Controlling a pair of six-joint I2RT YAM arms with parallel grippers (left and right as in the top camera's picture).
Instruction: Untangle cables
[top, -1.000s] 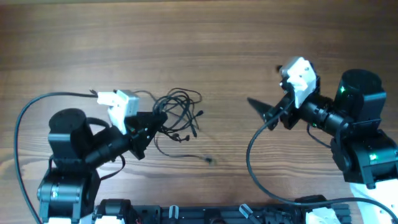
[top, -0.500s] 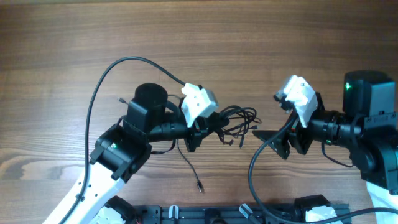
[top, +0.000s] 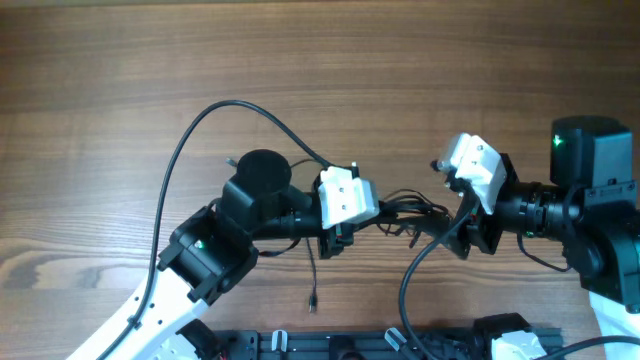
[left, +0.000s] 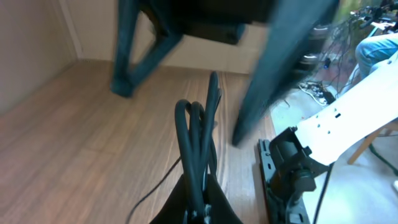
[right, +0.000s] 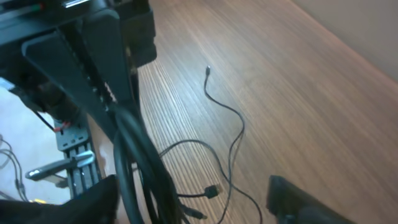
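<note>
Overhead looks straight down on the counter (top: 320, 60) — 2 wrist views sit close, high, facing each other; all share the cables (top: 408, 206).

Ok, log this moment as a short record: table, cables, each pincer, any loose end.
table: wood-grain top
cables: tangled bundle of thin black wires, between the two arms
left pincer: shut on the cables, strands rising from between its fingers
right pincer: open, fingers wide apart, close to the bundle, gripping nothing
loose strand: runs from the bundle toward the table's near edge, ending in a small plug tip
</note>
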